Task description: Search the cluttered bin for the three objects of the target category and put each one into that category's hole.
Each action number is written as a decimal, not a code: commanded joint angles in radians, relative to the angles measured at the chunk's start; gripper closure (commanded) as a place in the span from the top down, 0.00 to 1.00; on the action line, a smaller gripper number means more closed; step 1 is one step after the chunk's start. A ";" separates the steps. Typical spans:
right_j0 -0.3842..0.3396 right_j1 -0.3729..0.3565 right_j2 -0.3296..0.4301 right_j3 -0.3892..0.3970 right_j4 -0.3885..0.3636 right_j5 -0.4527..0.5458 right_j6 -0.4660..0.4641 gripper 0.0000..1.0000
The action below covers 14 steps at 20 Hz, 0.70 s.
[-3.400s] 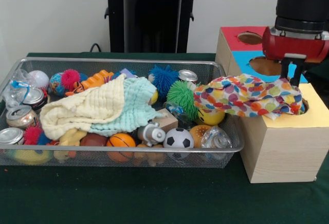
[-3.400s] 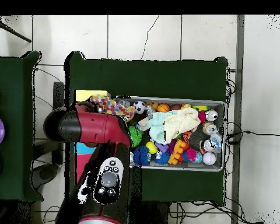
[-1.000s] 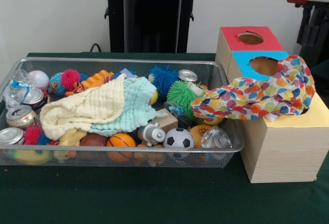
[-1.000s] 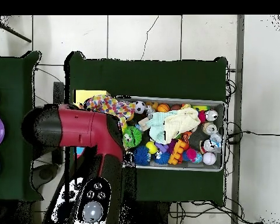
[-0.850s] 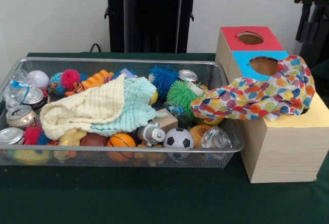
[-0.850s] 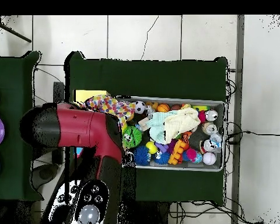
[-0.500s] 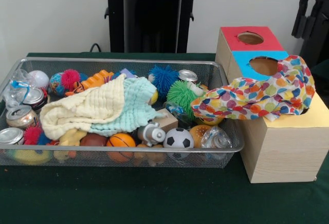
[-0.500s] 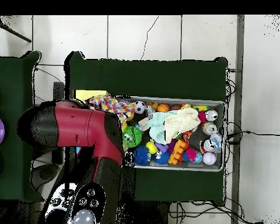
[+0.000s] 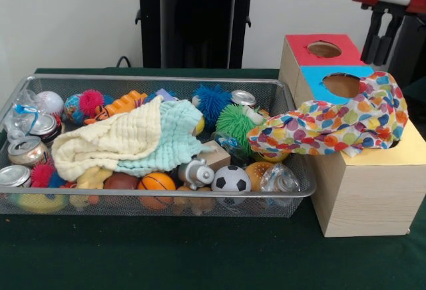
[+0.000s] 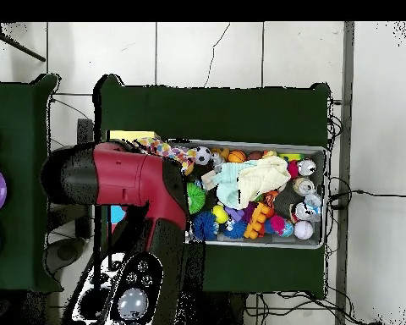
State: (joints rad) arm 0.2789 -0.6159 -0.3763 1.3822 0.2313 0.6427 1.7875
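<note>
One polka-dot cloth [image 9: 333, 127] lies draped from the yellow top [image 9: 407, 149] of the wooden box over the right rim of the wire mesh bin [image 9: 153, 202]. It covers the yellow top's hole, which is hidden. My gripper [image 9: 377, 58] hangs above and behind the blue-topped box, closed and empty, well clear of the cloth. In the overhead view the red arm [image 10: 126, 176] covers the boxes and hides the gripper. The cloth's end [image 10: 171, 151] shows beside the arm at the bin's [image 10: 321, 245] left end. No other polka-dot cloth shows.
The red-topped hole [image 9: 324, 49] and blue-topped hole [image 9: 341, 85] are uncovered. The bin holds cream and mint cloths [image 9: 126, 140], spiky balls [image 9: 235, 122], a soccer ball [image 9: 231, 179], a basketball [image 9: 156, 183], cans [image 9: 26, 149] and other toys.
The arm and gripper have come further into the front view from the top right, moving left above the boxes. The polka-dot cloth has not moved.
</note>
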 commanded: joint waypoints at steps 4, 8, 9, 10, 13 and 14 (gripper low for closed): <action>-0.030 0.115 0.077 0.045 -0.016 -0.133 0.186 0.00; -0.025 0.125 0.078 0.051 -0.008 -0.155 0.190 0.00; -0.020 0.120 0.078 0.058 -0.005 -0.157 0.192 0.00; -0.016 0.116 0.079 0.065 -0.002 -0.159 0.195 0.00; -0.007 0.114 0.089 0.076 0.012 -0.147 0.202 0.00; -0.006 0.114 0.092 0.082 0.013 -0.152 0.202 0.00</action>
State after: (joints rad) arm 0.2763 -0.5393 -0.3760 1.3828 0.2300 0.5014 1.7875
